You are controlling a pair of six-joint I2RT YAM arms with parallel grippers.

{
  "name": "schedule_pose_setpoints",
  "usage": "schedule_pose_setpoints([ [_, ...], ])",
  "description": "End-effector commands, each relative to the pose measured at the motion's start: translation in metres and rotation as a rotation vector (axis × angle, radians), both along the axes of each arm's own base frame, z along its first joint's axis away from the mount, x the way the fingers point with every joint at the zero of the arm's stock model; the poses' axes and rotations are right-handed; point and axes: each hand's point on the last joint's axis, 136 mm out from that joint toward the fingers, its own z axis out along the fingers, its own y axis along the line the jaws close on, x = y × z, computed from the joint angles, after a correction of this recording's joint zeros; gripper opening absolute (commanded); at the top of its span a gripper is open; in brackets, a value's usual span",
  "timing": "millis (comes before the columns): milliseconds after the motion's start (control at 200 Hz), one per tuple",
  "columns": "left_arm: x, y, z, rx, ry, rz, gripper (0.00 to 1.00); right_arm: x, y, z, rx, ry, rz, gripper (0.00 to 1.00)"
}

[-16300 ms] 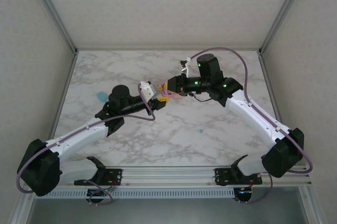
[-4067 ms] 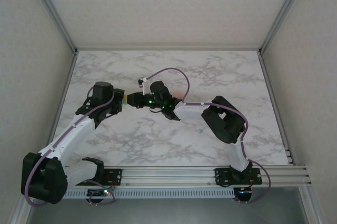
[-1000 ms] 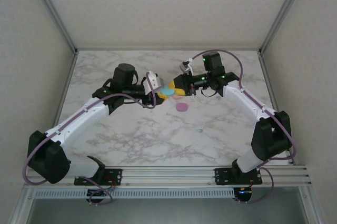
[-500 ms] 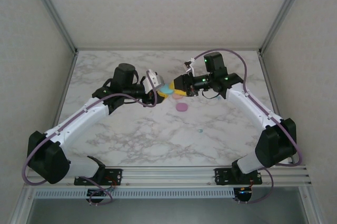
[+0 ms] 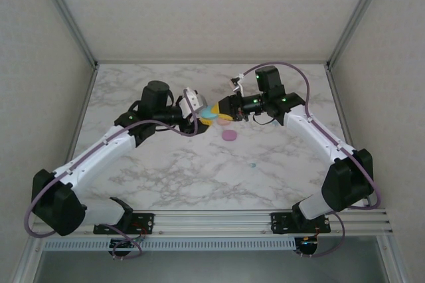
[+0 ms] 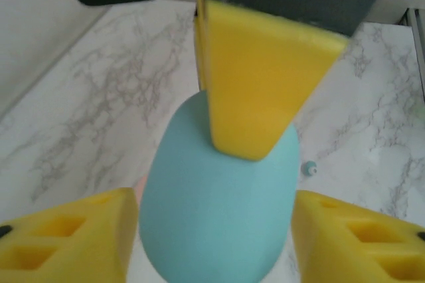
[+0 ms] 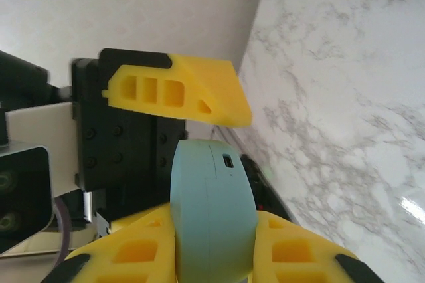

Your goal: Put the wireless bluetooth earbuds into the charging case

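A teal oval charging case (image 5: 210, 113) hangs above the table between both grippers. My right gripper (image 7: 214, 256) is shut on its flat faces, with the closed seam and the port end (image 7: 228, 162) pointing away from the wrist. My left gripper (image 6: 216, 230) is open, its yellow fingers (image 6: 66, 236) flanking the case's (image 6: 219, 216) rounded edges with a small gap. A right finger (image 6: 259, 90) lies across the case's face. One tiny teal earbud (image 5: 252, 164) lies on the marble, also visible in the left wrist view (image 6: 307, 169). The case's inside is hidden.
A purple oval case (image 5: 230, 135) lies on the table just in front of the grippers, with a pink sliver (image 5: 226, 122) under the right gripper. Metal frame posts (image 5: 80, 37) and white walls bound the marble table (image 5: 166, 163).
Over the last second both grippers have stayed together at the teal case. The right arm's elbow has swung slightly outward. The purple case and teal bud have not moved.
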Motion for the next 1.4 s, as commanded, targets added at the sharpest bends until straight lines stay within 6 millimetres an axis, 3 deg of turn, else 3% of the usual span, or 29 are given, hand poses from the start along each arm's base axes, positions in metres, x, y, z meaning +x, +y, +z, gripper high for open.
schedule_pose_setpoints([
  [0,-0.006,0.009,0.02,-0.103,-0.08,-0.031,0.68,-0.003,0.001,0.023,0.124,-0.013,0.066,0.16],
  [200,-0.008,0.015,0.031,-0.196,-0.088,-0.076,0.69,-0.011,0.001,0.038,0.191,-0.004,0.163,0.16],
  [395,-0.008,0.011,0.055,-0.3,-0.117,-0.091,0.68,-0.009,0.002,0.045,0.209,-0.001,0.176,0.16],
  [511,-0.007,0.01,0.056,-0.302,-0.107,-0.096,0.66,-0.007,0.003,0.045,0.209,0.005,0.169,0.16],
  [781,-0.005,0.004,0.048,-0.267,-0.063,-0.107,0.5,-0.001,0.005,0.043,0.208,0.02,0.148,0.19],
  [866,-0.005,0.003,0.05,-0.263,-0.062,-0.102,0.4,0.001,0.006,0.038,0.193,0.032,0.133,0.2],
  [946,-0.002,0.004,0.051,-0.26,-0.061,-0.087,0.38,0.004,0.006,0.031,0.174,0.042,0.117,0.21],
  [1006,-0.003,0.004,0.052,-0.259,-0.064,-0.082,0.38,0.005,0.006,0.025,0.163,0.053,0.108,0.21],
  [1076,-0.004,0.003,0.052,-0.259,-0.064,-0.086,0.5,0.006,0.006,0.023,0.167,0.058,0.101,0.21],
  [1392,-0.007,0.001,0.058,-0.289,-0.067,-0.109,0.51,0.005,0.008,0.036,0.214,0.057,0.13,0.2],
])
